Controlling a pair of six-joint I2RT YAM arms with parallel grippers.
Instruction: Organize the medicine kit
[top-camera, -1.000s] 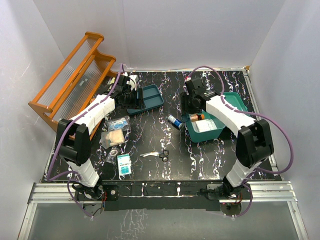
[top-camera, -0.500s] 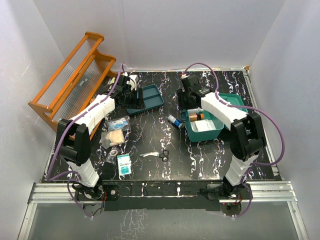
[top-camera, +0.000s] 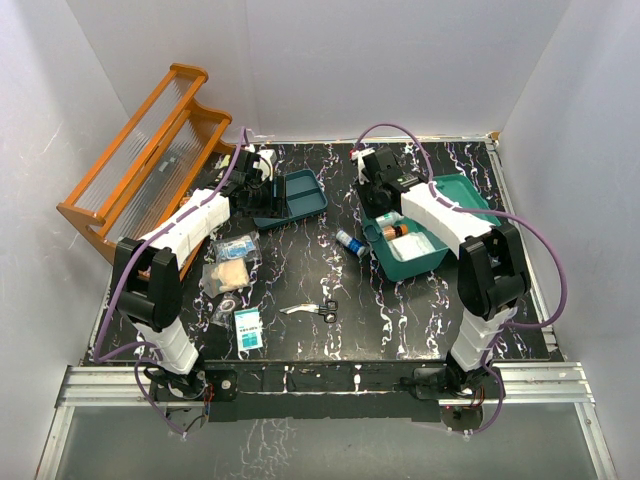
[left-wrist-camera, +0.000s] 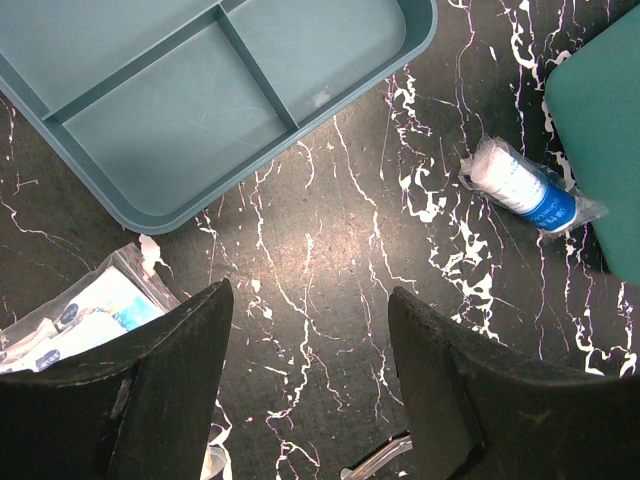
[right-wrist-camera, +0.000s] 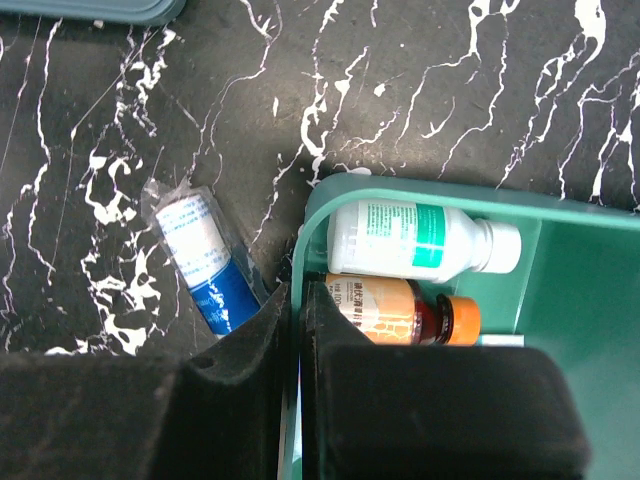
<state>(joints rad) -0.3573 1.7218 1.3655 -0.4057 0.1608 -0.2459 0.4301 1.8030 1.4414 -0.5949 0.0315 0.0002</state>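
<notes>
the medicine kit (top-camera: 425, 264) sat open on the right side of the worktop (top-camera: 300, 270), holding a white bottle (right-wrist-camera: 410, 240) and an amber bottle (right-wrist-camera: 385, 310). the right claw (right-wrist-camera: 296, 300) was clamped on its wall. the left claw (left-wrist-camera: 310, 295) hung with fingers apart.

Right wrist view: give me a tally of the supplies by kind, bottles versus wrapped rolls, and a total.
Bottles, lying inside the medicine kit: 2 (white bottle, amber bottle)
Wrapped rolls, on the table beside the kit: 1 (wrapped roll, blue and white)
Total: 3
</notes>
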